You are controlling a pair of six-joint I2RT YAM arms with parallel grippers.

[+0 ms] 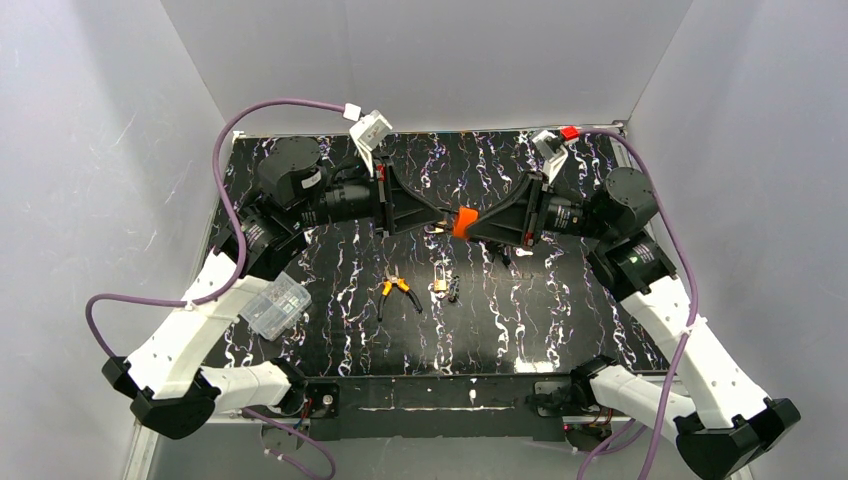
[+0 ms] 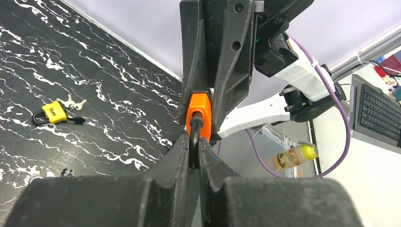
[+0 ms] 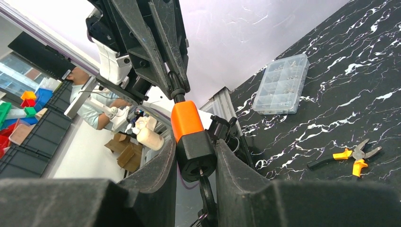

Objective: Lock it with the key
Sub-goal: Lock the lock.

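Clear parts box (image 1: 276, 304) sits left on your counter (image 1: 560, 300), then pliers (image 1: 398, 292) and a yellow padlock (image 1: 440, 284). Above them in mid-air, your left fingers (image 2: 176, 163) pinch the shackle (image 2: 194, 137) of the orange padlock (image 1: 462, 222). Your right fingers (image 3: 161, 165) clamp its body.

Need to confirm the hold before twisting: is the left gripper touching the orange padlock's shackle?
Touching. Left wrist view: the left gripper is pinched shut on the shackle, just below the orange padlock body.
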